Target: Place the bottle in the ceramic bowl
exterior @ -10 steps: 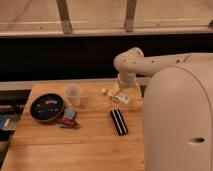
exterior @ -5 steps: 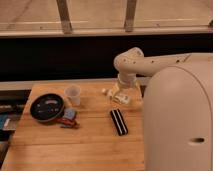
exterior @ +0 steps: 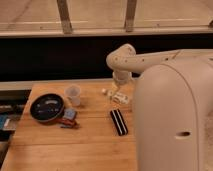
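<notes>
1. Claw [exterior: 120,89]: hangs from the white arm's bent wrist, low over the back right of the light wooden counter [exterior: 85,145]. You cannot tell whether it is clenched or released, nor whether it touches anything.
2. Small clear-yellowish plastic bottle with a white cap [exterior: 120,99]: on the counter right under your claw, apparently lying down. It is not in the bowl, so the pick likely comes first.
3. Flat black rectangular bar with pale stripes [exterior: 118,121]: near the bottle, towards the front edge, apart from it.
4. Translucent whitish cup [exterior: 73,95]: upright between bottle and bowl. You will probably need to carry the bottle over it.
5. Wide, shallow black ceramic bowl [exterior: 34,111]: far left, well apart from the bottle, mouth up and ready to receive.
6. Small blue-and-red packet [exterior: 69,117]: just beside the bowl's rim.
</notes>
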Controlling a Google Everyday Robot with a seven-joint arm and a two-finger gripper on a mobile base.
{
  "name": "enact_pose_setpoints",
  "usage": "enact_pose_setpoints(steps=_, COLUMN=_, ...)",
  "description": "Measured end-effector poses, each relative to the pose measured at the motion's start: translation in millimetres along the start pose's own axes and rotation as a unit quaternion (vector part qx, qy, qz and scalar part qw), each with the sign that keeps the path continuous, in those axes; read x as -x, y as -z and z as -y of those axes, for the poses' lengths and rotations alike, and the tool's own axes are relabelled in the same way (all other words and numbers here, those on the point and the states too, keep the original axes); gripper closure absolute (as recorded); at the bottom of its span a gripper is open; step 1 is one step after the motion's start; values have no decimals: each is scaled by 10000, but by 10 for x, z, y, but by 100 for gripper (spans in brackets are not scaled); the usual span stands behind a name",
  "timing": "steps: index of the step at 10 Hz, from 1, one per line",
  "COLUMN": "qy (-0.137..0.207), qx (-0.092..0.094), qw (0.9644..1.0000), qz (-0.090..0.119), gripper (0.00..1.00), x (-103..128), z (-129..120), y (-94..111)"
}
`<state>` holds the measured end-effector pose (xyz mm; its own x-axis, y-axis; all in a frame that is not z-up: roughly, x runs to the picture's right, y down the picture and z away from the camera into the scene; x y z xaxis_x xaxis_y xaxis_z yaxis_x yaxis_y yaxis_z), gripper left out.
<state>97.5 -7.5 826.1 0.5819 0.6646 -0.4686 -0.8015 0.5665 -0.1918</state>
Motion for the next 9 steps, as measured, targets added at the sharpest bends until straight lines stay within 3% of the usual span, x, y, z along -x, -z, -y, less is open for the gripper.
enact_pose_setpoints(steps=2, qy=492, qx=-72, qw=9987, qz=-84, gripper=20, x=169, z=67, y=-39)
enact_pose_setpoints(steps=3, qy=537, qx=-77, qw=9985, qz=-84, gripper=20, x=196, z=77, y=-43)
enact_pose_setpoints(steps=7, qy=491, qx=-49, qw=9987, qz=-98, gripper=20, x=192, z=85, y=-56)
enact_pose_setpoints(steps=9, qy=370, qx=161, qw=9992, qz=-79, gripper=20, x=234, z=28, y=-195)
